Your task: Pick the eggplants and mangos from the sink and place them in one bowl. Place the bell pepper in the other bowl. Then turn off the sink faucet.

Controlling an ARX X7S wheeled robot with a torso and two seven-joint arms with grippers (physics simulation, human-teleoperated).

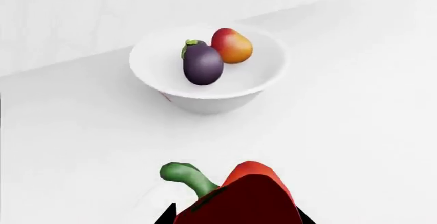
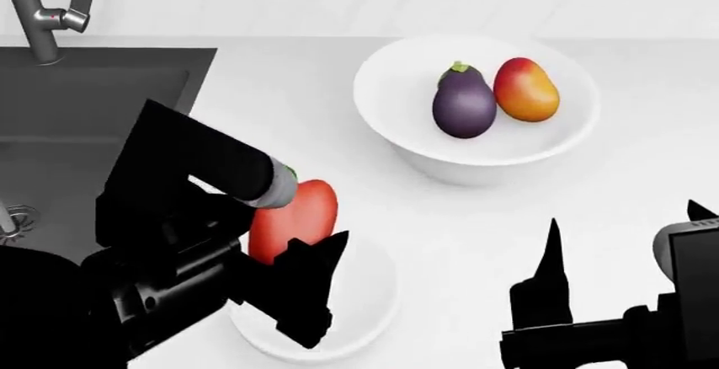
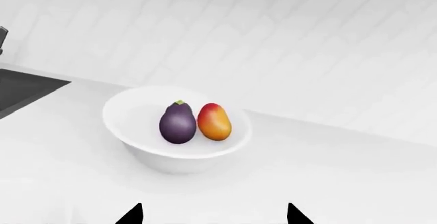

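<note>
My left gripper (image 2: 301, 261) is clenched on the bell pepper (image 2: 295, 218), holding it over the near bowl (image 2: 376, 306), which is partly hidden behind my arm. In the far bowl (image 2: 388, 66) the eggplant (image 2: 464, 102) and the mango (image 2: 526, 89) lie side by side, touching. My right gripper (image 2: 620, 255) hangs released over the white counter (image 2: 629, 192), its fingertips spread wide with nothing between them. The sink (image 2: 101, 108) sits at the left with the faucet (image 2: 50, 15) behind it; I cannot tell whether water runs.
</note>
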